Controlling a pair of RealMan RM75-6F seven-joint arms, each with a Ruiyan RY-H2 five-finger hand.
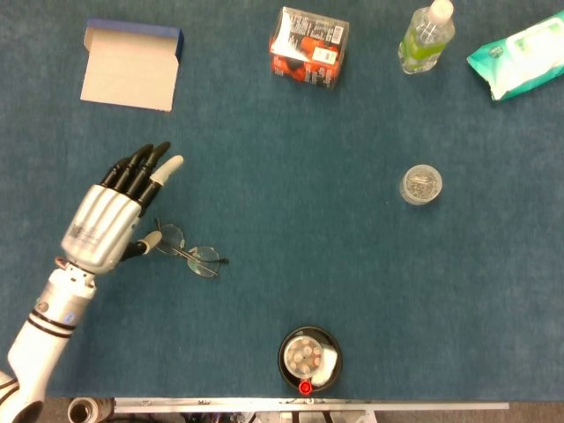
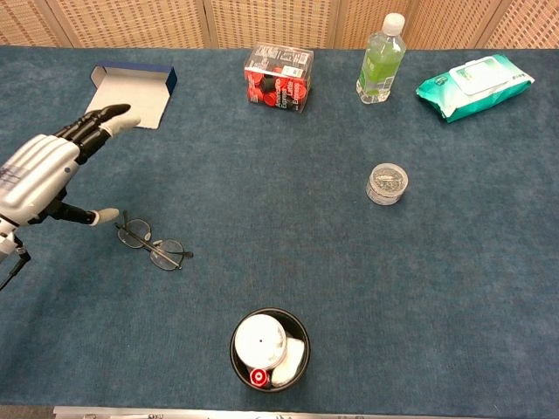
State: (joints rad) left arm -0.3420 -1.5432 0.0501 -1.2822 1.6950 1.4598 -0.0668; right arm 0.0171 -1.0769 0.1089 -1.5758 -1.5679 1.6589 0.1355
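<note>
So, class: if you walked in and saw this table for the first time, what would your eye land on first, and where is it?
The silver left hand at the table's left side draws the eye first, fingers spread and open, hovering beside a pair of glasses lying on the blue cloth. Next come the bright things along the far edge: a red-and-clear box, a green bottle and a teal wipes pack.

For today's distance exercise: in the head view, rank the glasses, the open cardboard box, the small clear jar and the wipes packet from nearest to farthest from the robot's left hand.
1. Glasses, beside the left hand.
2. Open cardboard box, far left corner.
3. Small clear jar, right of centre.
4. Wipes packet, far right corner.
</note>
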